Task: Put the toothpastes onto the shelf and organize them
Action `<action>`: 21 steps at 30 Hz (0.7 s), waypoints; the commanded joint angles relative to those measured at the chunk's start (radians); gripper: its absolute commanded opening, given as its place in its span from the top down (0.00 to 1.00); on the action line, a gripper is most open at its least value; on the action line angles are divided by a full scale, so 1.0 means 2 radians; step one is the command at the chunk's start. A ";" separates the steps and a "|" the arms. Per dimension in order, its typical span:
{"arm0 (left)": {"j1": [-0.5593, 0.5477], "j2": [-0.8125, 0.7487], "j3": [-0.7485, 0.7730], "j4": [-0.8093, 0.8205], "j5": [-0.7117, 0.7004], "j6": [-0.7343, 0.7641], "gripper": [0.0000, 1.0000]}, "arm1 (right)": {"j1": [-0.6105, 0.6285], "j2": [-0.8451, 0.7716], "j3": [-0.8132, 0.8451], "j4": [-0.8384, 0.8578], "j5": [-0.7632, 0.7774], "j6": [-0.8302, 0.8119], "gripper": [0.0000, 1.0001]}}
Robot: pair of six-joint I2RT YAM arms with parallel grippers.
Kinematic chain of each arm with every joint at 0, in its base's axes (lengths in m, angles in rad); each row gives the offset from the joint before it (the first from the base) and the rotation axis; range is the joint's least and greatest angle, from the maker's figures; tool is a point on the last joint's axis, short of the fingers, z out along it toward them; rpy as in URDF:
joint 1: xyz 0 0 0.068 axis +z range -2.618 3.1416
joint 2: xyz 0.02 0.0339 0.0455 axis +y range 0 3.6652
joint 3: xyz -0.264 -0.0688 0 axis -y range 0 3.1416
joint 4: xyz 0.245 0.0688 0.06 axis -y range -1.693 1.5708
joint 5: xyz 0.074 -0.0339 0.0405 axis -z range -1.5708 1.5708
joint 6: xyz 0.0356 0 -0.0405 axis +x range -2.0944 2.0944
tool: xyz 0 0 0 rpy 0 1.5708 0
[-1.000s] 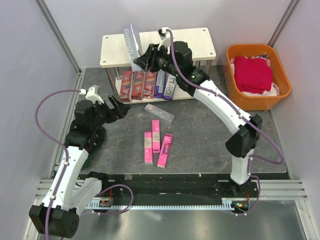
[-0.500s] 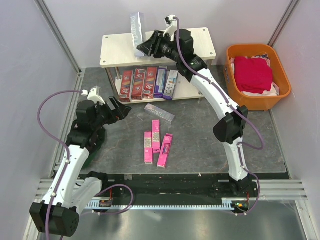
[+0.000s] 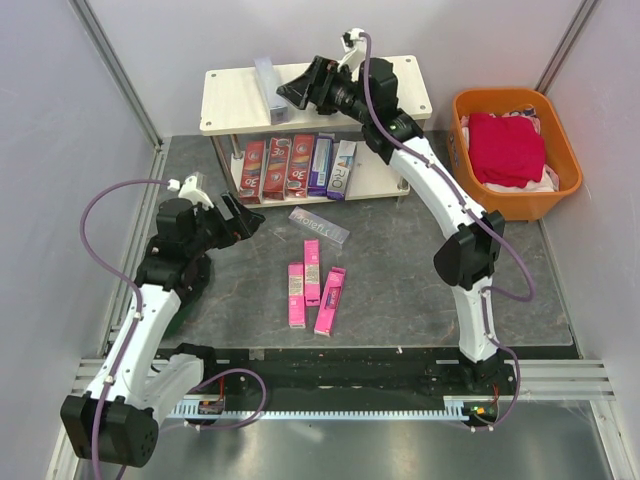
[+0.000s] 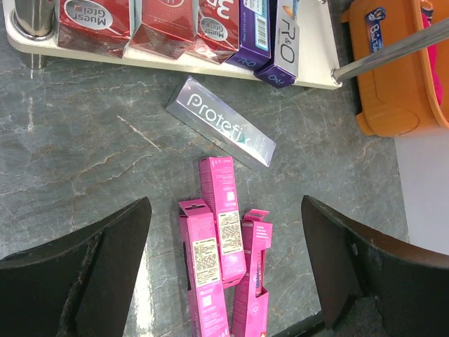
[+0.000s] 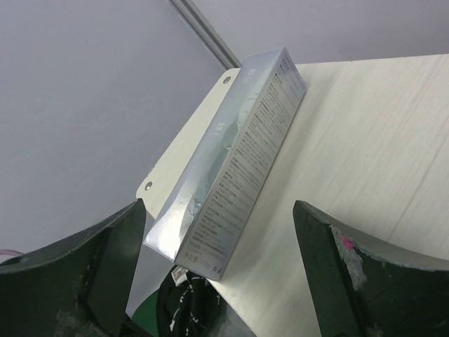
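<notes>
We see our right gripper (image 3: 291, 90) with its jaws spread wide, gripping nothing. The silver carton (image 5: 231, 154) lies just beyond its fingers on the top board of the shelf (image 5: 365, 140), clear of both. Our left gripper (image 4: 224, 203) hangs wide apart to the left of the pink cartons (image 4: 210, 260), holding nothing.

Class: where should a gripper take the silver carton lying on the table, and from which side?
Grip the silver carton at mid-length, across its narrow width, coming straight down from above. It lies flat and slanted, and a pink carton's end sits close to its front long side there, so turn the jaws square to it.
</notes>
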 commanded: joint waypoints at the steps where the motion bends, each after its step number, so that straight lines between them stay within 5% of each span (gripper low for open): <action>1: 0.001 0.004 0.001 0.019 0.015 0.011 0.05 | -0.003 -0.028 -0.032 -0.011 0.006 -0.008 0.05; 21: 0.001 0.022 -0.003 0.032 0.024 0.006 0.05 | 0.044 -0.054 -0.090 0.028 -0.021 -0.012 0.18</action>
